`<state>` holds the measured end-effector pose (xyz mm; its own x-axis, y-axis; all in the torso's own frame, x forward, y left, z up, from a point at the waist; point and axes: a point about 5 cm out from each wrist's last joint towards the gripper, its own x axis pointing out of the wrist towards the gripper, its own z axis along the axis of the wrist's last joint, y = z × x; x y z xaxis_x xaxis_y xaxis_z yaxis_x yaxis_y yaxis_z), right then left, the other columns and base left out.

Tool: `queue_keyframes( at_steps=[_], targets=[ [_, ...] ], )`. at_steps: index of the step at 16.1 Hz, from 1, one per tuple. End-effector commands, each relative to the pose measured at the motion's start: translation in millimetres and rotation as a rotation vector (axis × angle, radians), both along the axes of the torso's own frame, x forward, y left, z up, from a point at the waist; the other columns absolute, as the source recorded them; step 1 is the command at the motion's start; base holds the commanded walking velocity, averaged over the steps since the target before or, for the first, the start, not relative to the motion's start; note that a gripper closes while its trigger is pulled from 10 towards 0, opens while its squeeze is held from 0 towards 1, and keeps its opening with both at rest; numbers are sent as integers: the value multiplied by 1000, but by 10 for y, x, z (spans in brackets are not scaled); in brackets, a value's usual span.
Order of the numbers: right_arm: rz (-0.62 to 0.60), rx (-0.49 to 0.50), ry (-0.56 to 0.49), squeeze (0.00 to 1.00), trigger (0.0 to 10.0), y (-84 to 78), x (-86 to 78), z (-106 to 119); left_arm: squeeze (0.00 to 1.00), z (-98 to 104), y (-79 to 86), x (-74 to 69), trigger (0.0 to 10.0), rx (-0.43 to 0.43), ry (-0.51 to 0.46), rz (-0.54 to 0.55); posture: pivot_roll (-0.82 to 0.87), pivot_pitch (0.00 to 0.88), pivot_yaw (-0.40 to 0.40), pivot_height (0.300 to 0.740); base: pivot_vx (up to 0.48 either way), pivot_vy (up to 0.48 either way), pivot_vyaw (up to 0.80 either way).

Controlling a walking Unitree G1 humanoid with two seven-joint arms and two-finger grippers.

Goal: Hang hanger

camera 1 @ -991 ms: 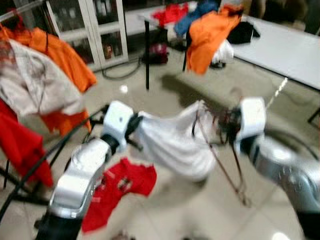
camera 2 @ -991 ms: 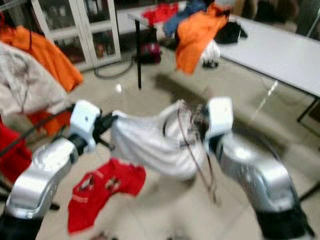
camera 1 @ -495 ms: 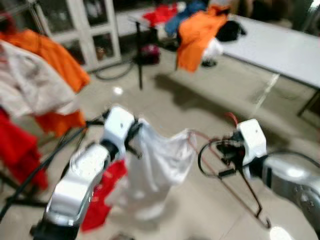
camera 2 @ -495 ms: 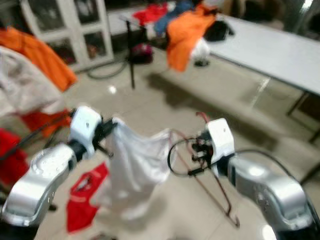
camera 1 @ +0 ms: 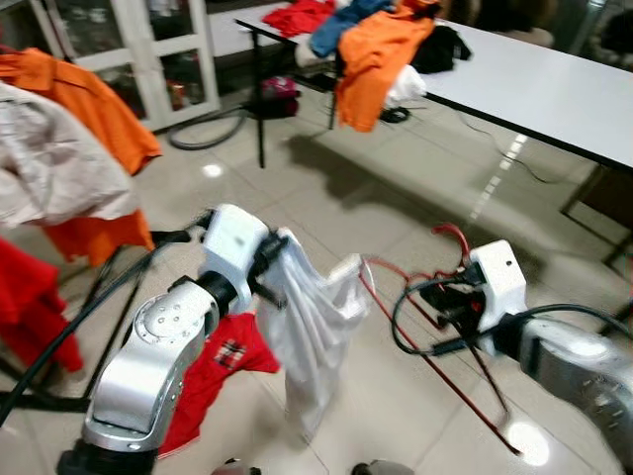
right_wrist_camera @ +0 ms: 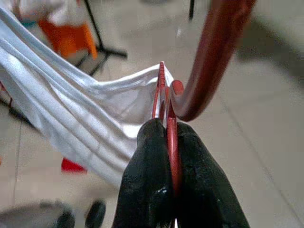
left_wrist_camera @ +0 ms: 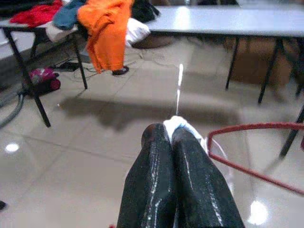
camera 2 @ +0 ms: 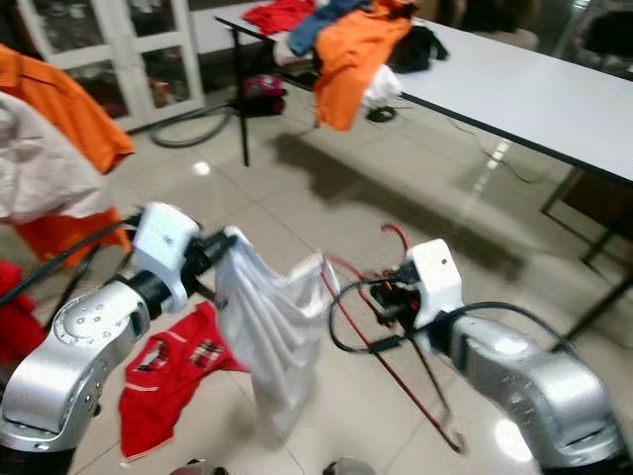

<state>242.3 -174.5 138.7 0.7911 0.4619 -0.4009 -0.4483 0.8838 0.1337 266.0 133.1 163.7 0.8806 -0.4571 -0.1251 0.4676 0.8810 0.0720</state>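
Hanger (camera 1: 435, 327) clamped in the right end effector (right_wrist_camera: 167, 130), white shirt (camera 1: 312, 336) pinched by the left end effector (left_wrist_camera: 172, 135), one shoulder on — this shirt not hung on the rack (camera 1: 99, 297) yet.

Both silver arms are raised forward in front of the body, elbows bent. Left gripper (left_wrist_camera: 172, 137) has its two black fingers (left_wrist_camera: 152, 171) pressed tight together on a pinch of white shirt (camera 1: 312, 327). Right gripper (right_wrist_camera: 167, 130), off to its right at similar height, is clamped on the red hanger (right_wrist_camera: 170, 137), wire running between its fingertips
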Motion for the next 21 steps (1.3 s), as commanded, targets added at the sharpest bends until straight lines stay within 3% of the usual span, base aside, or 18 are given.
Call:
queue_keyframes(
  at_steps=[1, 2, 3, 4, 5, 7, 9, 10, 11, 12, 13, 16, 18, 19, 21],
  targets=[
    [-51, 22, -160, 0, 10000, 4, 53, 205, 0, 138, 55, -10, 10000, -27, -70, 39, -143, 30, -29, 740, 0, 0, 0],
    [-71, 49, -211, 0, 10000, 31, 55, 267, 0, 162, 59, -10, 10000, -33, -79, 50, -141, 31, -30, 740, 0, 0, 0],
    [-74, 27, -251, 0, 10000, 43, 38, 291, 0, 192, 64, -6, 10000, -52, -98, 62, -140, 25, -29, 740, 0, 0, 0],
    [-56, -67, -264, 0, 10000, 51, 14, 251, 0, 220, 68, 3, 10000, -45, -118, 69, -143, 19, -23, 740, 0, 0, 0],
    [-41, -53, -260, 0, 10000, 79, -19, 234, 0, 243, 57, 10, 10000, -36, -135, 62, -146, 14, -19, 740, 0, 0, 0],
    [43, -65, -200, 0, 10000, 158, -144, 100, 0, 268, 20, 27, 10000, -51, -146, 45, -155, 5, -5, 740, 0, 0, 0],
    [44, -105, -115, 0, 10000, 155, -216, -36, 0, 277, -1, 61, 10000, -51, -152, 42, -161, 2, 6, 740, 277, 0, 0],
    [111, -191, -40, 0, 10000, 150, -292, -150, 0, 279, -11, 70, 10000, -52, -154, 40, -163, 0, 15, 740, 304, 0, 0],
    [131, -248, -51, 0, 10000, 130, -316, -185, 0, 284, -18, 75, 10000, -53, -158, 38, -161, 0, 16, 740, 319, 0, 0],
    [89, -137, -53, 0, 10000, 162, -318, -148, 0, 284, -15, 78, 10000, -47, -159, 37, -163, 0, 18, 740, 326, 0, 0],
    [182, -220, -54, 0, 10000, 173, -385, -163, 0, 280, -2, 78, 10000, -42, -159, 41, -164, 0, 20, 740, 330, 0, 0],
    [198, -125, -34, 0, 10000, 192, -465, -125, 0, 275, 0, 60, 10000, -43, -157, 42, -168, 0, 22, 740, 330, 0, 0],
    [128, -24, -73, 0, 10000, 187, -432, -23, 0, 266, -56, 27, 10000, 9, -165, 8, -170, 0, 28, 740, 392, 0, 0],
    [75, -102, -117, 0, 10000, 117, -375, -7, 0, 305, -86, 1, 10000, -25, -164, 2, -172, 0, 28, 740, 326, 0, 0],
    [-5, -110, -193, 0, 10000, 54, -296, 78, 0, 330, -91, -20, 10000, -45, -167, 1, -171, 5, 24, 740, 322, 0, 0]
  ],
)
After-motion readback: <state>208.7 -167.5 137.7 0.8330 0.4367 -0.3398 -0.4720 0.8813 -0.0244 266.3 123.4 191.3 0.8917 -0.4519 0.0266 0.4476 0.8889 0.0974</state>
